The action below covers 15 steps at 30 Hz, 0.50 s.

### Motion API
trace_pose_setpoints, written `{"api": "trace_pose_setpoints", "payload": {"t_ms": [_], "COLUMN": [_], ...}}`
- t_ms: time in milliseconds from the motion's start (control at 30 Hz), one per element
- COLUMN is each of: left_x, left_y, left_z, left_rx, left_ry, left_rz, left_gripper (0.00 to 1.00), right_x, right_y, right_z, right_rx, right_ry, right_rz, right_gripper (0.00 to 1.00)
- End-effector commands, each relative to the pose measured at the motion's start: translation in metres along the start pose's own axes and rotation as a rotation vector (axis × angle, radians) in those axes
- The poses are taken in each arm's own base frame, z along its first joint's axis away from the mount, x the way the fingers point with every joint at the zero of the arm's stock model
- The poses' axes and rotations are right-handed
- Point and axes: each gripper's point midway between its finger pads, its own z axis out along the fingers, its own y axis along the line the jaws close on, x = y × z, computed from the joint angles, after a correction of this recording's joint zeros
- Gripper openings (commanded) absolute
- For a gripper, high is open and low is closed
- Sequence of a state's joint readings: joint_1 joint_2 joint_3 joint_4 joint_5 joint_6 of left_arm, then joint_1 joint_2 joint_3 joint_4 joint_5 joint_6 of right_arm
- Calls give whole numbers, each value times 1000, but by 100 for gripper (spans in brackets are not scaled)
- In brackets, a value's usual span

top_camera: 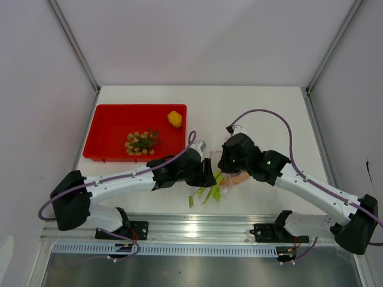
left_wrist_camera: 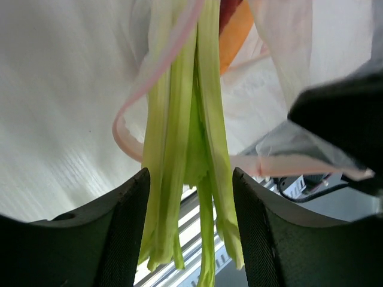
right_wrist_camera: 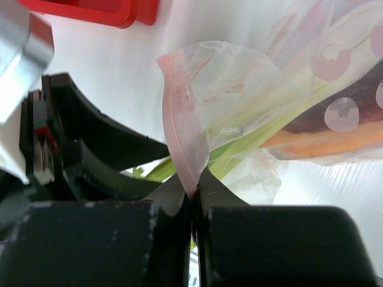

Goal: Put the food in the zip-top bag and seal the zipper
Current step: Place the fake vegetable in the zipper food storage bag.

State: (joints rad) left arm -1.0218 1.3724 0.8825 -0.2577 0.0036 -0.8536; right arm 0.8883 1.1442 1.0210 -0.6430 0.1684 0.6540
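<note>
The green-white stalks (left_wrist_camera: 185, 119) lie half inside the zip-top bag (right_wrist_camera: 239, 89), their leafy ends (top_camera: 209, 194) sticking out toward the near table edge. My left gripper (left_wrist_camera: 188, 239) is open, a finger on each side of the stalks with gaps between. My right gripper (right_wrist_camera: 194, 188) is shut on the pink zipper (right_wrist_camera: 178, 119) at the bag's mouth, holding it up. Inside the bag I see the purple sweet potato (right_wrist_camera: 341, 116) and an orange piece (right_wrist_camera: 323, 143). The yellow fruit (top_camera: 174, 118) and the tan berries (top_camera: 140, 142) lie in the red tray (top_camera: 108, 122).
The red tray stands at the back left of the white table (top_camera: 263, 113). Both grippers (top_camera: 209, 178) (top_camera: 225, 170) meet close together at the bag near the table's front edge. A metal rail (top_camera: 197, 227) runs along that edge.
</note>
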Motion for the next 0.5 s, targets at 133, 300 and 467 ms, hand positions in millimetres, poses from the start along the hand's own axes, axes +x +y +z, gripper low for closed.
{"api": "trace_pose_setpoints", "payload": {"t_ms": [133,300,467], "left_x": [2,19,26], "left_y": [-9,-7,-20], "left_z": [-13,-2,8], "left_rx": [54,2,44], "left_ry": [-60,-1,39], "left_rz": [75,107,109], "left_gripper": [56,49,43], "right_x": [-10,-11,-13], "right_y": [10,8,7], "right_z": [-7,-10,-11], "right_rx": [-38,-30,-29], "right_ry": [-37,-45,-50], "right_rz": [18,17,17], "right_gripper": [0,0,0]}}
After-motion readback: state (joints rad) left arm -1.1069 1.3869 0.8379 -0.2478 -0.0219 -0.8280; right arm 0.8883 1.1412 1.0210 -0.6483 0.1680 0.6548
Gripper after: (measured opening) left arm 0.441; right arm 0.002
